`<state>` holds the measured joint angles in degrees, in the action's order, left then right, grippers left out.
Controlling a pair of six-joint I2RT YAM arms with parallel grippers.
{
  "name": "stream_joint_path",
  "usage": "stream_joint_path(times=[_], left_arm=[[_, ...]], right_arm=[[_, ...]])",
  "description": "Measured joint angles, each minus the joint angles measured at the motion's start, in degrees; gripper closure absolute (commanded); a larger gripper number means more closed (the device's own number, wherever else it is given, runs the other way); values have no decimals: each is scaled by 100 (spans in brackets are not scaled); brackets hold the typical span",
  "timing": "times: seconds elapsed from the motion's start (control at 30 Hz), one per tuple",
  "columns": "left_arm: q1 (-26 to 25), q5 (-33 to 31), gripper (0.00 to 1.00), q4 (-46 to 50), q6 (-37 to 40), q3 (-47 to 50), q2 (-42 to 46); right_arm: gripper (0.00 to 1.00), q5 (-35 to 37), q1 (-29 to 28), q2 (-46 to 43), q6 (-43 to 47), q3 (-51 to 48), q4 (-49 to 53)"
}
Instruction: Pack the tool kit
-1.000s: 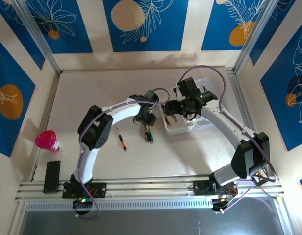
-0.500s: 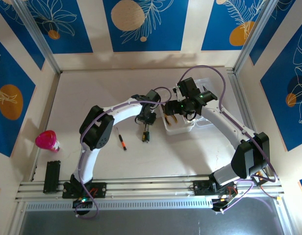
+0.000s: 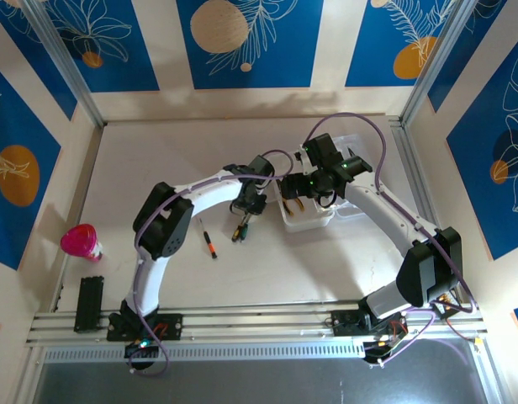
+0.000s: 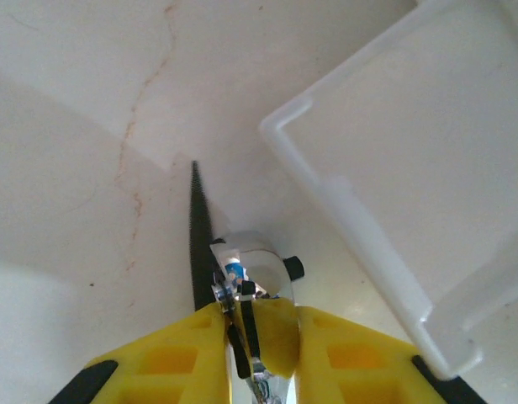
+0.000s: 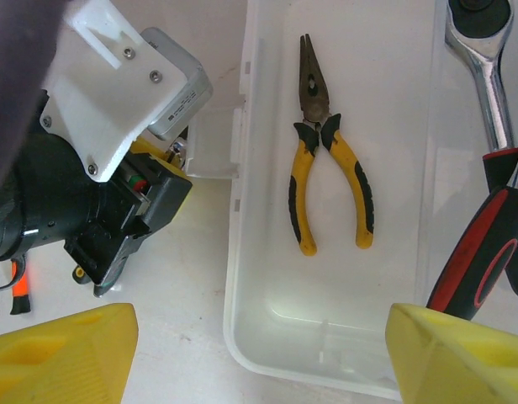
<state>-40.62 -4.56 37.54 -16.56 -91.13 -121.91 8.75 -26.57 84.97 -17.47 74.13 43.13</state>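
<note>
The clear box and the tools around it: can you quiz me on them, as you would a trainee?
1. True or false: the yellow-handled pliers lie inside the clear box.
2. The left arm's fingers are: A) wide apart and empty; B) closed around a small tool; C) resting inside the box.
3. Fill in: the screwdriver lying alone on the table has a black and ______ body.

Key: 1 true; 2 B; 3 orange.
</note>
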Motion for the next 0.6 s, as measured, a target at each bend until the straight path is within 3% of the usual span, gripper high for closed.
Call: stream_joint_path(times=[0.6], left_arm=[[535, 308, 100, -74, 66, 817, 562]], right_arm=[[22, 0, -48, 11, 0, 0, -2]])
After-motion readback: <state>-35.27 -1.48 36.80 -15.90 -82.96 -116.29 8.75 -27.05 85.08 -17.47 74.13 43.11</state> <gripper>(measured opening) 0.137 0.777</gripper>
